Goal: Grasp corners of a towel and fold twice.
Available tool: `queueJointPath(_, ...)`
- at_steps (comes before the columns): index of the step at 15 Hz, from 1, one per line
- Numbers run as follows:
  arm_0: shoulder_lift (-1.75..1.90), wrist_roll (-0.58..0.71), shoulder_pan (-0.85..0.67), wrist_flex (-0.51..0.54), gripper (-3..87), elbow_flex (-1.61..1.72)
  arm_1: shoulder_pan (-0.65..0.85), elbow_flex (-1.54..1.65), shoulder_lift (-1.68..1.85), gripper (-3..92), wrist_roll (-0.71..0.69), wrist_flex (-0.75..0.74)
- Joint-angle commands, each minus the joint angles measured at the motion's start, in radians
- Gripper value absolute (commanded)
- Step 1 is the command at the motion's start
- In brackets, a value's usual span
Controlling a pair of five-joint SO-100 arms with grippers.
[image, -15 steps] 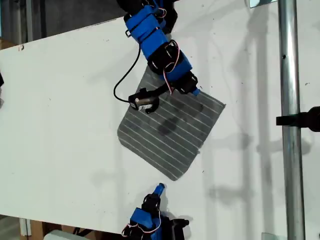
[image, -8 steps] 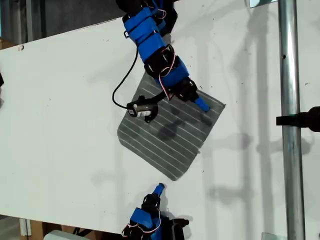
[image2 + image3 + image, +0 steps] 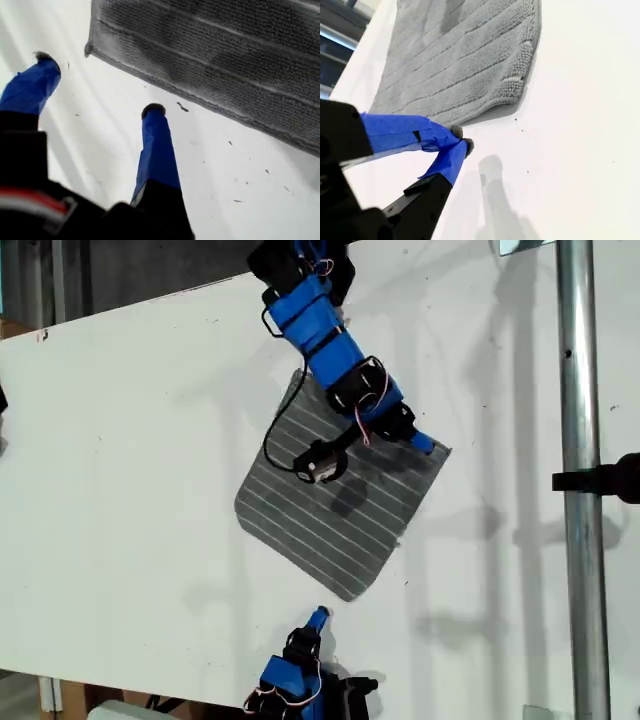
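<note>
Up near the top of the exterior view, my first end effector (image 3: 424, 443) (image 3: 100, 85) has its jaws spread wide with nothing between them. In its wrist view the tips sit over bare tabletop (image 3: 120, 440), with one edge and one corner (image 3: 89, 48) of the towel (image 3: 330, 520) just beyond. Down at the bottom edge of the exterior view, my second end effector (image 3: 318, 617) (image 3: 461, 140) is pinched closed on nothing, tips touching, just short of the towel's nearest corner (image 3: 345, 597).

The towel lies flat mid-tabletop, turned like a diamond with one corner aimed at each arm. It's pretty much square, so no real long axis. Its white stripes run from the exterior view's upper left down to its lower right.
</note>
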Motion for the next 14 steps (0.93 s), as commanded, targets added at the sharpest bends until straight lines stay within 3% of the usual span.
queueJointPath(1, 0.003, -0.005, -0.008, 0.005, -2.8, 0.008, -0.008, -0.123, -0.054, 34.7, 0.012, 0.008)
queueJointPath(6, 0.003, -0.003, -0.009, 0.005, -2.8, 0.008, 0.002, -0.293, -0.239, 34.5, 0.006, -0.011)
queueJointPath(9, 0.003, -0.003, -0.011, 0.005, -2.8, 0.008, 0.012, -0.322, -0.38, 31.4, 0.009, -0.095)
queueJointPath(11, 0.003, -0.003, -0.011, 0.005, -2.8, 0.008, 0.034, -0.319, -0.476, 23.7, 0.003, -0.132)
queueJointPath(13, 0.003, -0.005, -0.012, 0.005, -2.8, 0.008, 0.057, -0.316, -0.529, 6.4, 0.003, -0.14)
queueJointPath(14, 0.003, -0.005, -0.012, 0.005, -2.8, 0.008, 0.061, -0.314, -0.529, 3.5, -0.006, -0.144)
